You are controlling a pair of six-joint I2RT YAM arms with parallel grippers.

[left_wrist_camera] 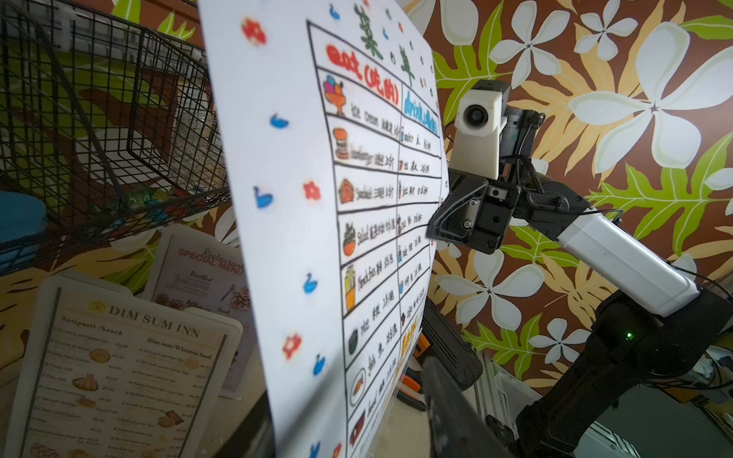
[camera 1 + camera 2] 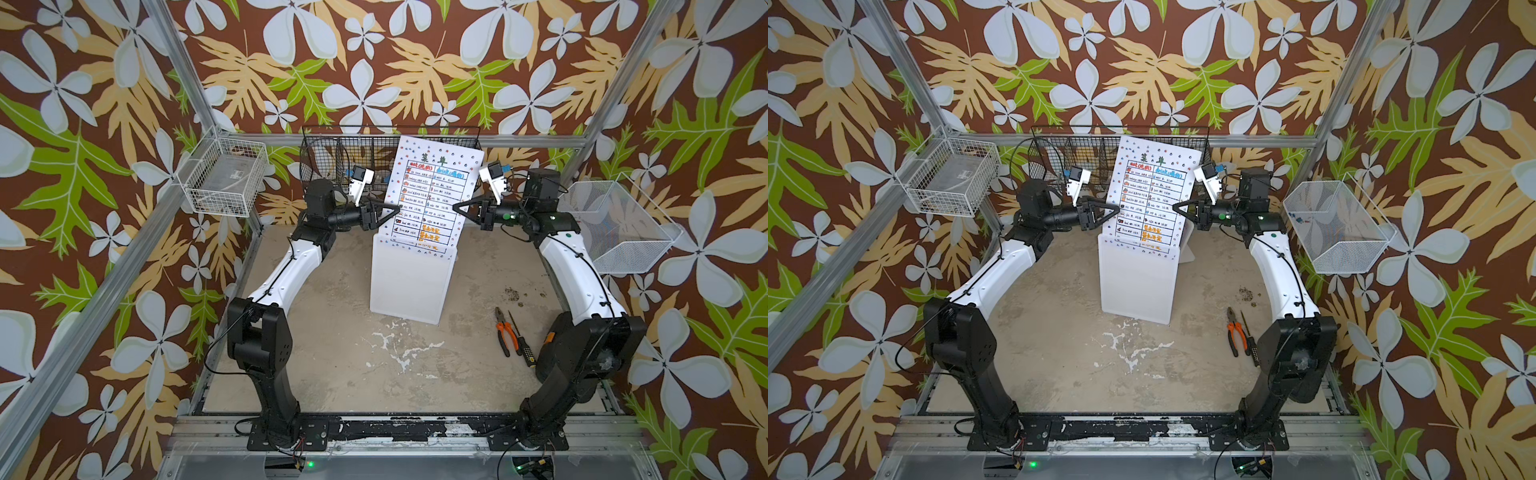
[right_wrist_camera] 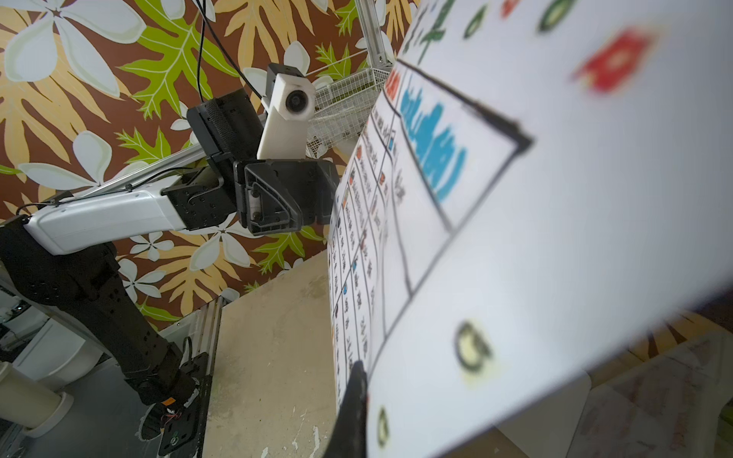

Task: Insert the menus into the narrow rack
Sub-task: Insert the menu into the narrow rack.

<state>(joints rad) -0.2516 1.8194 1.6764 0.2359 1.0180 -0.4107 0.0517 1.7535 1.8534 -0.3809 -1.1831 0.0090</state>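
Top views, menu [image 2: 432, 195] bottom behind rack [image 2: 409, 286] front

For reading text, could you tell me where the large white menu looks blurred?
In both top views the large white menu is sharp, small print too fine; left wrist view: near border blurred, DIM SUM INN menu legible; right wrist view: heavily out of focus.

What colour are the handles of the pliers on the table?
Orange. The pliers show best in a top view, near the right arm's base.
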